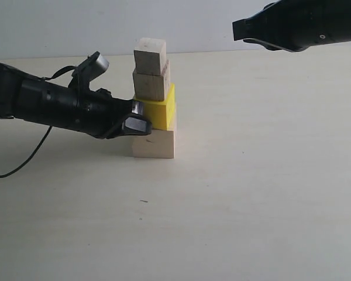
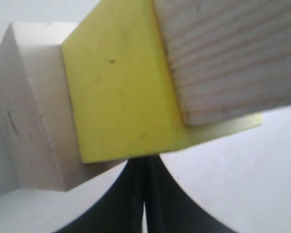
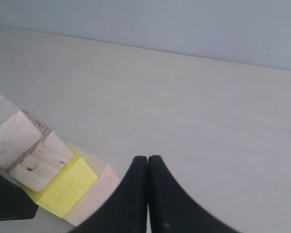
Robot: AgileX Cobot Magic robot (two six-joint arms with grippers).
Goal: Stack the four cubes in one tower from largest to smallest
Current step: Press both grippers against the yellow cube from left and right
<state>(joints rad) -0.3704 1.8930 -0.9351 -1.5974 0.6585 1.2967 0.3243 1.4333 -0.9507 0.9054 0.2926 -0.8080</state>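
Black fingers (image 2: pixel 136 204) of the left gripper (image 2: pixel 146 162) fill the near edge of the left wrist view. They are pressed together with no gap and hold nothing. Their tips sit right at the lower edge of the yellow cube (image 2: pixel 116 97), though contact cannot be confirmed.

All four cubes stand in one column near the middle of the table (image 1: pixel 251 193). The large wooden cube (image 1: pixel 154 143) rests on the tabletop as the base. On it sits the yellow cube (image 1: pixel 162 108), turned a little so that a corner stops just short of the base's edge on the right. The medium wooden cube (image 1: pixel 151 85) lies on the yellow one, and the small wooden cube (image 1: pixel 149 55) tops the tower, slightly tilted.

Seen from the exterior camera, the left gripper (image 1: pixel 137 117) reaches in low from the left, and its tip meets the tower at the seam between the yellow cube and the base. A thin black cable (image 1: pixel 23 161) trails from that arm across the table.

High and to the right, the right gripper (image 1: pixel 237 29) hangs well apart from the stack. Its own camera shows the right gripper (image 3: pixel 148 160) with its fingers (image 3: pixel 131 194) closed against each other, empty, over bare table. The tower shows at that view's edge, its yellow cube (image 3: pixel 68 189) visible between the wooden ones. A pale wall (image 1: pixel 193 23) rises behind the table.
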